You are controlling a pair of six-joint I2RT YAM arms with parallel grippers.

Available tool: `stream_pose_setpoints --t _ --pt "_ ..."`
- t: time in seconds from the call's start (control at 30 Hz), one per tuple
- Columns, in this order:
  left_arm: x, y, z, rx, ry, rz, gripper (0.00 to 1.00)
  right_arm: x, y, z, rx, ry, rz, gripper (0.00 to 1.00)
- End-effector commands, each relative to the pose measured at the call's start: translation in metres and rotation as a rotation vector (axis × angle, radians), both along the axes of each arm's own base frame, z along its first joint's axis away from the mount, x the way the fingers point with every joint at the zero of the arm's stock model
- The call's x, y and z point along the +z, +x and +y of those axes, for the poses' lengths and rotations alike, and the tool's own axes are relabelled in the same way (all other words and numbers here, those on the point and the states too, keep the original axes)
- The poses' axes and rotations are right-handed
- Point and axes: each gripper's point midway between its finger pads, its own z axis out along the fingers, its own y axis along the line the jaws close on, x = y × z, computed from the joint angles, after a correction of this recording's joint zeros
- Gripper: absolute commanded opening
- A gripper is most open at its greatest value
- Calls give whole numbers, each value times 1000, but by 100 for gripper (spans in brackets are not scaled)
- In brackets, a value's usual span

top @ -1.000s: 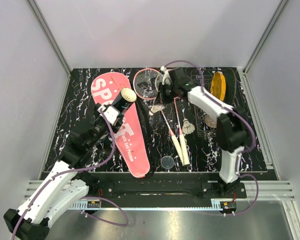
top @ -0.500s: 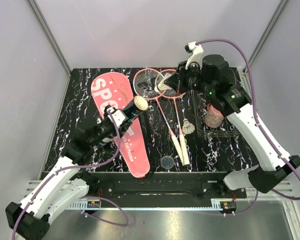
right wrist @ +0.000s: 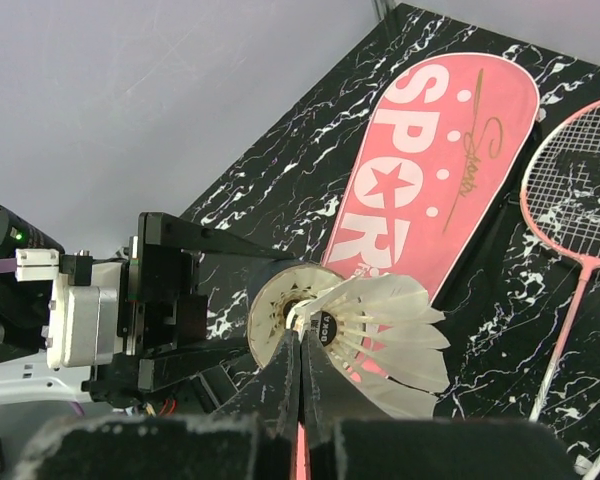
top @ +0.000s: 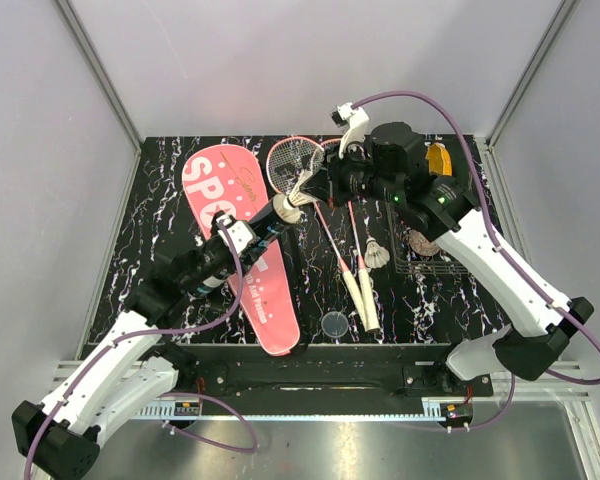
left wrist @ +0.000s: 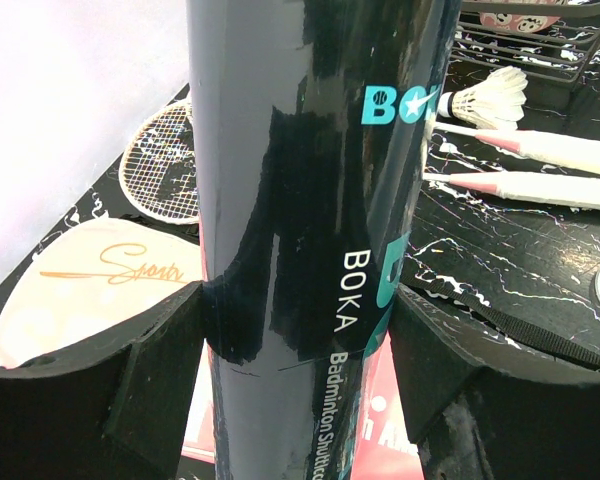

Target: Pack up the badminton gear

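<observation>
My left gripper [top: 248, 235] is shut on the black tube [top: 273, 216] and holds it above the pink "SPORT" cover [top: 220, 180], its open mouth pointing right. In the left wrist view the tube [left wrist: 320, 200] fills the space between both fingers [left wrist: 150, 380]. My right gripper [top: 313, 192] is shut on a white shuttlecock [right wrist: 390, 330], with its cork right at the tube mouth [right wrist: 275, 305]. A second shuttlecock [top: 378, 255] lies on the table. Two pink rackets [top: 295, 165] lie side by side, heads overlapping, with white handles [top: 360, 290] toward me. A third shuttlecock shows inside the tube mouth.
A yellow oval disc [top: 438, 160] and a pinkish cup [top: 420, 243] sit by a wire rack [top: 435, 262] at the right. A small clear lid [top: 334, 322] lies near the front edge. White walls enclose the table on three sides.
My right gripper has come up with the shuttlecock to the tube mouth. My left arm has kept the tube pointed right, nudging it slightly toward the shuttlecock.
</observation>
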Motion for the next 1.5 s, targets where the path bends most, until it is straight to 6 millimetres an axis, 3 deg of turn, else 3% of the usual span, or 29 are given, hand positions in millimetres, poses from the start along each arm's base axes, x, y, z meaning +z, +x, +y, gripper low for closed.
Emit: stream_pose_setpoints --t 0.0,0.1,0.17,0.3,0.37,0.43,0.53,0.63,0.7,0.8,0.9,1.1,1.47 --pt "33 -1 -7 -41 -45 -82 0 1 -7 16 49 41 25 0" --pt "34 -2 -7 -41 -46 -84 0 -10 -11 29 97 59 80 0" --pt "34 -2 -7 -40 -47 -83 0 -6 -21 38 165 98 110 1" --pt "34 -1 -7 -41 -46 -84 0 -7 -30 51 248 136 169 20" --pt "34 -2 -7 -40 -48 -84 0 -10 -32 52 256 138 184 35" --pt "35 -2 -7 -40 -49 -87 0 -12 -33 51 262 137 191 47" --pt "36 -2 -7 -40 -51 -87 0 -4 -35 48 257 153 187 57" --pt "37 -3 -6 -40 -53 -91 0 3 -33 39 227 160 176 59" --pt "37 -3 -7 -43 -55 -91 0 2 -21 25 157 144 163 59" --pt "37 -4 -7 -43 -55 -91 0 -5 -3 4 60 126 166 49" --pt "39 -4 -7 -41 -60 -94 0 -21 10 -6 -26 64 175 16" --pt "37 -3 -8 -46 -58 -90 0 -47 12 9 19 31 234 4" --pt "36 -3 -11 -58 -60 -74 0 -77 13 59 116 36 305 0"
